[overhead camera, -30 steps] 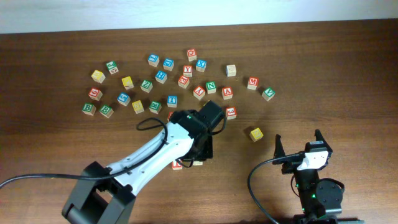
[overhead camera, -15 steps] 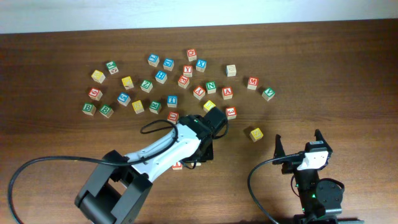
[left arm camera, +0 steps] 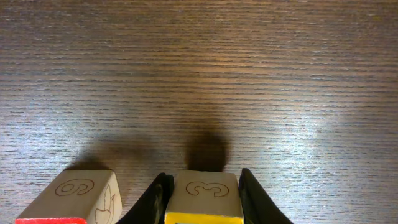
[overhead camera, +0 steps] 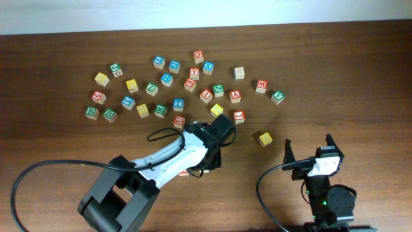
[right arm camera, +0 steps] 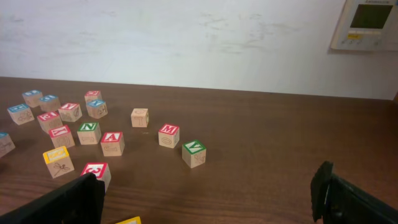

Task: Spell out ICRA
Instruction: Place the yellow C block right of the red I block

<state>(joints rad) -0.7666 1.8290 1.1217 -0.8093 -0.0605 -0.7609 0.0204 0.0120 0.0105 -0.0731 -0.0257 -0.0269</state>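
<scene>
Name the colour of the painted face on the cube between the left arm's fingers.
Yellow; the cube shows best in the left wrist view.

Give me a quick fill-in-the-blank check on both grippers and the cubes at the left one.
1. Between the fingers of the left gripper sits a cube with a ___ top.
2. The neighbour cube, on its left in the left wrist view, has a ___ top.
3. The right gripper is ___ and holds nothing.
Missing words: yellow; red; open.

Tops read: N cube [right arm camera: 89, 132], A cube [right arm camera: 112, 142], M cube [right arm camera: 168, 134], V cube [right arm camera: 194, 152]; yellow-topped cube [left arm camera: 202, 191] side bore 3, red-topped cube [left arm camera: 84, 193] perhaps 6.
</scene>
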